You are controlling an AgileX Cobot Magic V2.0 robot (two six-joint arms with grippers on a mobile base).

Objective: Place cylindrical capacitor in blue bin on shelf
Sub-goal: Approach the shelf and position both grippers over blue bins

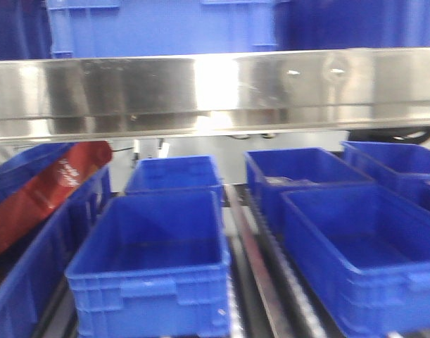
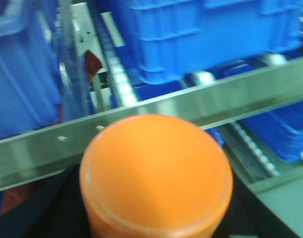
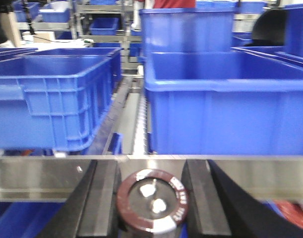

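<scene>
The cylindrical capacitor [image 2: 156, 173] fills the lower left wrist view as a round orange end face. A separate orange-red item with white print shows at the left edge of the front view [image 1: 67, 176]. My left gripper [image 2: 156, 218] holds the capacitor just in front of the shelf's steel rail [image 2: 37, 148]; only dark jaw parts show beside it. My right gripper [image 3: 151, 198] is shut on a dark red-brown cylinder [image 3: 152, 198] that has two metal terminals and white rim print. It sits between the black fingers [image 3: 104, 198], just before the rail [image 3: 37, 176].
The shelf's broad steel rail [image 1: 215, 88] crosses the front view, with a blue crate above it. Below it, several open blue bins stand on roller tracks: near centre [image 1: 151, 267], near right [image 1: 369, 253], and two behind [image 1: 174, 174] [image 1: 299, 172]. Another bin lies along the left edge [image 1: 24, 282].
</scene>
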